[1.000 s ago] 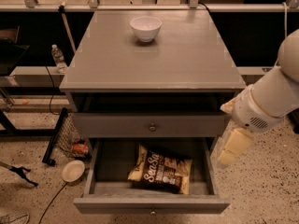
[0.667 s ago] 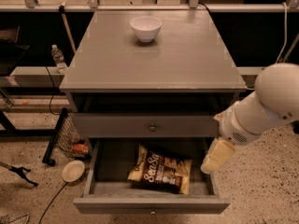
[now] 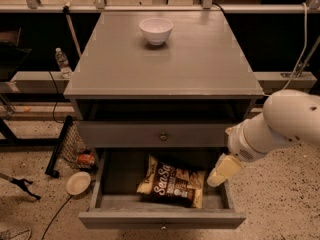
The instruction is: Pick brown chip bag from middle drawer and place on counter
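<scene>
The brown chip bag (image 3: 172, 181) lies flat in the open middle drawer (image 3: 161, 218), right of its centre, with white script showing. The grey counter (image 3: 200, 64) tops the cabinet above. My gripper (image 3: 216, 176) hangs on the white arm at the right, over the drawer's right side, just right of the bag and above it. Only a pale finger (image 3: 222, 169) shows, pointing down-left.
A white bowl (image 3: 156, 30) stands at the back middle of the counter. A shallower drawer front with a round knob (image 3: 163, 136) sits shut above the open drawer. On the floor at left are a pale dish (image 3: 78, 182), a mesh basket (image 3: 75, 146) and cables; a water bottle (image 3: 62, 62) stands on a ledge behind them.
My arm and gripper have moved left and down, from beside the cabinet's right edge to over the right side of the open drawer. The bag has not moved.
</scene>
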Motion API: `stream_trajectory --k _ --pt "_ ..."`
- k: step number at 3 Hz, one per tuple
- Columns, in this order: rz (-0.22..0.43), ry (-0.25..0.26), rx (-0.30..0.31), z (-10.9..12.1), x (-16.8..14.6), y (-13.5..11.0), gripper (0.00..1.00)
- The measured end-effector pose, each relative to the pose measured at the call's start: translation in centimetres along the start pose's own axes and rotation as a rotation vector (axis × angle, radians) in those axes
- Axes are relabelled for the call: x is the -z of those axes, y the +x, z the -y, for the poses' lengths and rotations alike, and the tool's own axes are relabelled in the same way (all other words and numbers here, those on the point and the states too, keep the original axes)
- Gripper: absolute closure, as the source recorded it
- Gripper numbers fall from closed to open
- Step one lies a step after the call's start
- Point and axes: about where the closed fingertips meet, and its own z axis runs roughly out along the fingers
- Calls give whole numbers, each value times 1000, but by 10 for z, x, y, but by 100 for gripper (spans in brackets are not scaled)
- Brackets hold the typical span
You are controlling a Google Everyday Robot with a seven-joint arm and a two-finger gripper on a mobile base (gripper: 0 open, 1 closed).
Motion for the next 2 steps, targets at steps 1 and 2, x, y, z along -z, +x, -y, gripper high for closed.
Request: stream_trajectory --k 1,2 --pt "-24 -7 -21 0 -22 11 0" --pt "-47 2 -46 4 -64 28 0"
